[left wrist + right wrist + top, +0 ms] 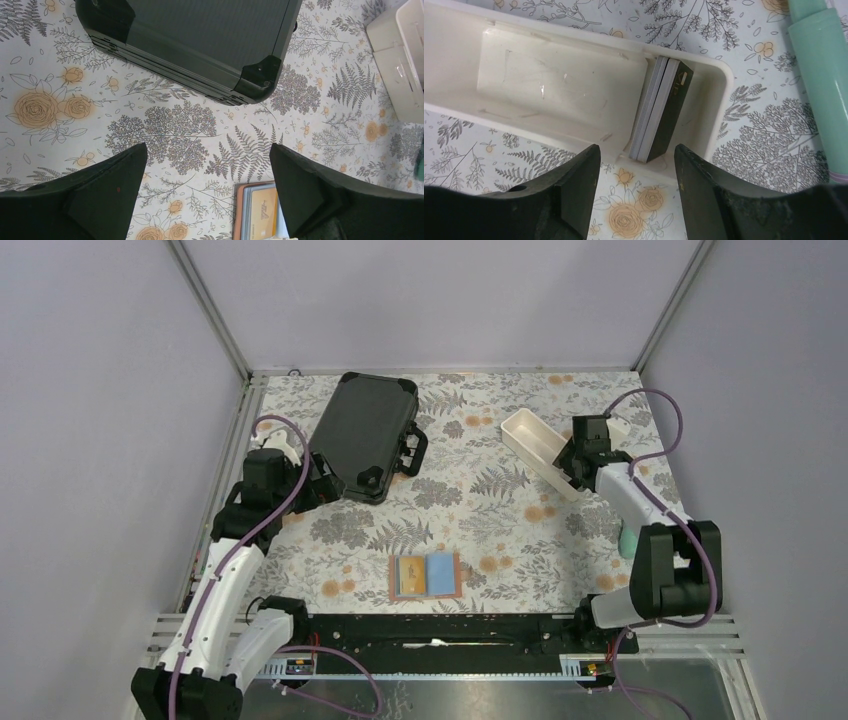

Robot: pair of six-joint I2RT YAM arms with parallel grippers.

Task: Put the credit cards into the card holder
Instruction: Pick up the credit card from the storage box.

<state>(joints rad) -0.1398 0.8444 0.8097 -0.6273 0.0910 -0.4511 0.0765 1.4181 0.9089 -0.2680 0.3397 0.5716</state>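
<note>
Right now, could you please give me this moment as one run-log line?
right fingers: open, above cards in tray | left fingers: open, empty | wallet: open on table

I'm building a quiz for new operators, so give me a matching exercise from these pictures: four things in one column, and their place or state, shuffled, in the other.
Things:
1. card holder
2. credit cards
3. black hard case
4. left gripper

Places or states:
A. stacked on edge at one end of the white tray
B. open and empty above the floral tablecloth
C. lying open at the near edge, blue inside up
D. closed, at the far left

Pairs: 1-C, 2-A, 3-D, 4-B
</note>
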